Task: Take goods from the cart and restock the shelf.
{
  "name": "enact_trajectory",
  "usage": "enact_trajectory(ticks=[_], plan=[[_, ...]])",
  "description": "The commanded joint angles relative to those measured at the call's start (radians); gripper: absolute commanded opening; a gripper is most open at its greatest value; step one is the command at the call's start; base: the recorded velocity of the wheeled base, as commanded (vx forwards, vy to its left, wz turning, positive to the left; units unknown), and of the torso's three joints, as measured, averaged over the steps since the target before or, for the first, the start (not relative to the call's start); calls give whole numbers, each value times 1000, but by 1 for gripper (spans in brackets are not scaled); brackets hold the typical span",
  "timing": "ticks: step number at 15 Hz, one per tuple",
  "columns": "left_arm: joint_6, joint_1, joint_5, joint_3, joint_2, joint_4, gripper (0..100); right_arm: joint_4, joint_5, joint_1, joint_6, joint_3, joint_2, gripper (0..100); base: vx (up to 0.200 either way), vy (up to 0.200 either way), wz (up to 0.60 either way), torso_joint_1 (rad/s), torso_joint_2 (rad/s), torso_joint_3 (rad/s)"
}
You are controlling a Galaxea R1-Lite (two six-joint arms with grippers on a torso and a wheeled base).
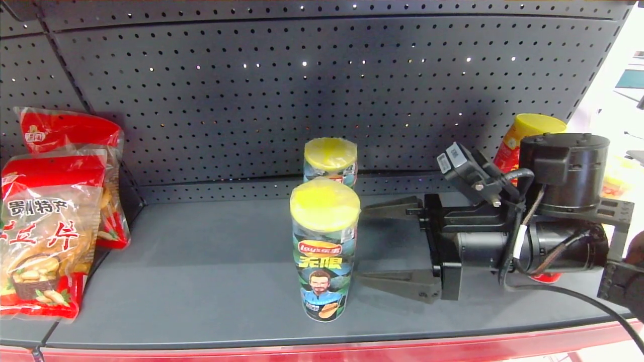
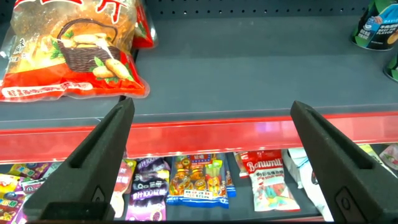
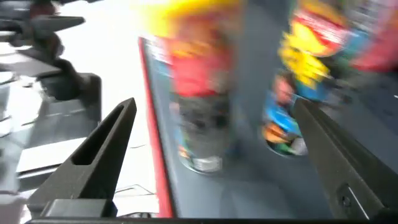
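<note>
Red yellow-lidded can [image 1: 526, 131] mostly hidden behind right arm [image 1: 553, 241]. Green yellow-lidded chip canister [image 1: 324, 251] upright on grey shelf [image 1: 201, 271], just beside spread right claw [image 1: 361, 245]; left claw [image 2: 211, 106] also spread, at shelf front.

Shelf [image 1: 201, 281] is lying bare btwn snack bags [image 1: 45, 236] at its left edge and the cans mid-shelf, giving the widest lane in. Front can [image 1: 324, 251] is standing near the front edge and rear can [image 1: 330, 161] by the back wall, blocking the middle. Right gripper [image 1: 387, 246], jaws spread, is taking the room just right of front can, w/ red can [image 1: 528, 128] standing behind it at the right end.
</note>
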Motion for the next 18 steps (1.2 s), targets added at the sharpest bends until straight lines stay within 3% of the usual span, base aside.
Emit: enact_trajectory(ticks=[1, 6, 18], plan=[[-1, 0, 0, 0, 1, 0, 100, 0, -6, 34, 1, -8, 5, 100, 0, 0, 0, 0, 0, 0], [-1, 0, 0, 0, 1, 0, 100, -1, -24, 97, 15, -49, 45, 100, 0, 0, 0, 0, 0, 0], [-1, 0, 0, 0, 1, 0, 100, -1, -68, 87, 15, -25, 36, 100, 0, 0, 0, 0, 0, 0]])
